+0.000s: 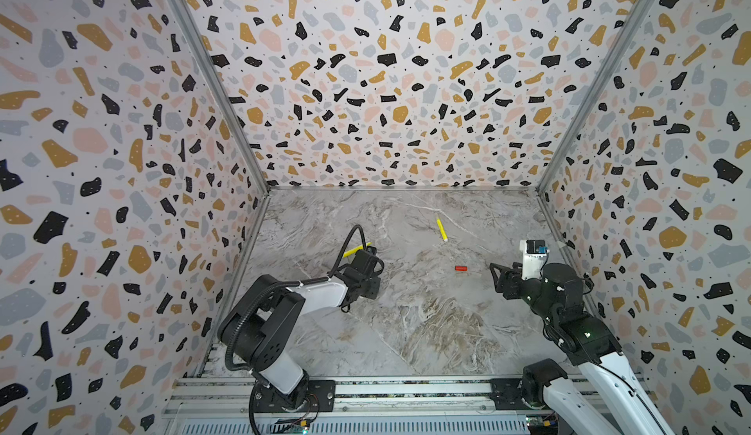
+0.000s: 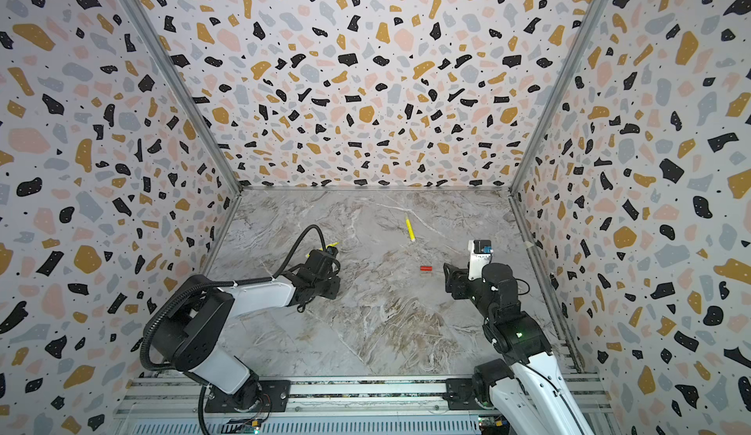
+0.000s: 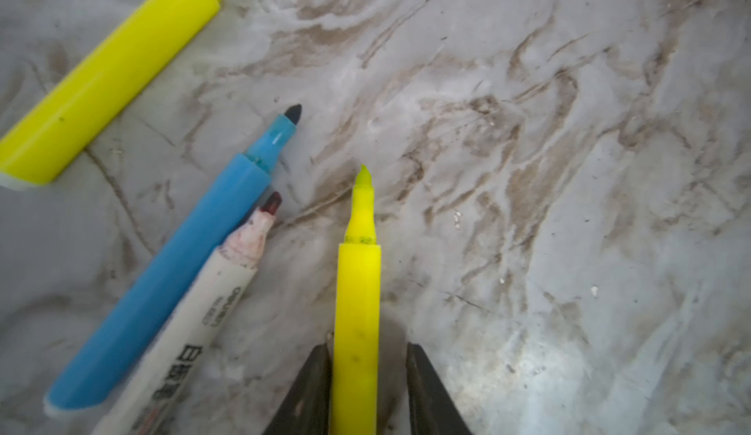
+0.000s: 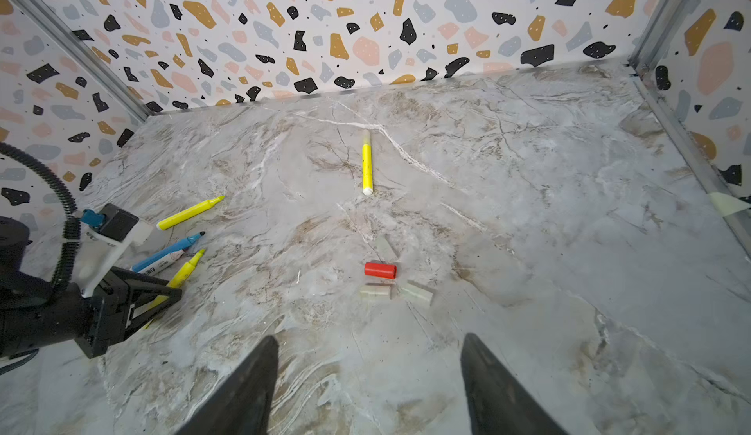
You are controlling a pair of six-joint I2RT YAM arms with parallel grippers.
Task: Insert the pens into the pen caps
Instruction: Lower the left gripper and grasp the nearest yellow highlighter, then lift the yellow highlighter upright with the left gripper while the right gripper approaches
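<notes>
Both top views give you a lone yellow pen near the desk's far edge, with the red cap right of centre. Left wrist: your left claw is part-open around a second yellow pen — gap on one side. Right wrist: your right claw is wide, empty.

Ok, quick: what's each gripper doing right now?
Left gripper: open, jaws straddling the slim bright yellow marker pen, a gap on one side, not clamped.
Right gripper: open wide, holding nothing.
</notes>
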